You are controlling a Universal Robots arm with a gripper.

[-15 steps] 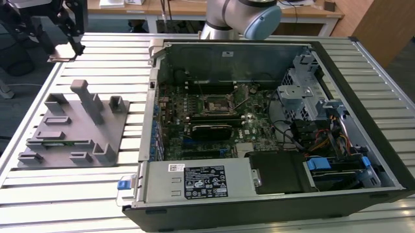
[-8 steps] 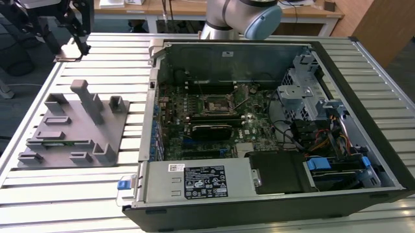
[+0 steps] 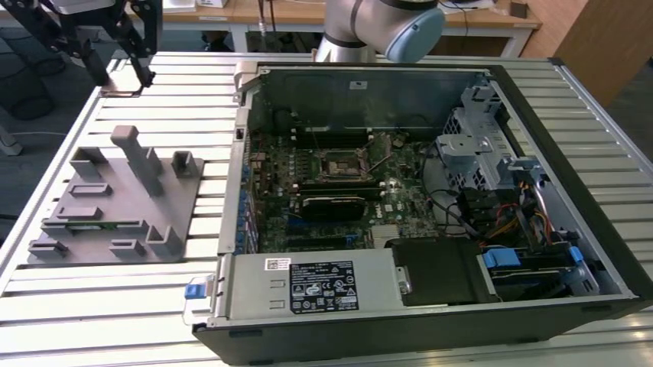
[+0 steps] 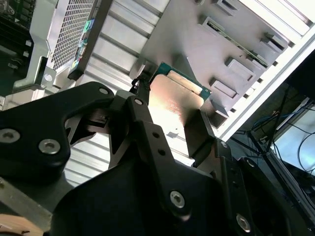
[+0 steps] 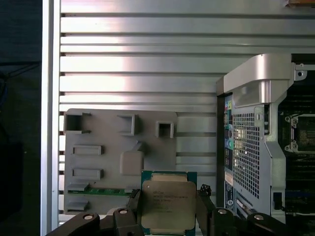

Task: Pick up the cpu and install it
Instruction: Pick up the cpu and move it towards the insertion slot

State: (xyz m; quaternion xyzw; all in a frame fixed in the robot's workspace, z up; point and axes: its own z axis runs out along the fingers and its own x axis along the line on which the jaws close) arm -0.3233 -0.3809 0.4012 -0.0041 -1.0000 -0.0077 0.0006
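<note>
Counter point(image 3: 102, 306): pale metal, slatted, with ribs running across the exterior view. Carries two items directly, set near each other with a strip of bare slats between.

1. Grey plastic fixture point(image 3: 122, 206): sits flat toward the exterior view's left. Bears upright posts and shallow rectangular pockets on a flat base.
2. Computer case point(image 3: 408, 334): black, lies on its side toward the exterior view's right. Stands open upward, exposing circuit board, drive cage and cables.
</note>
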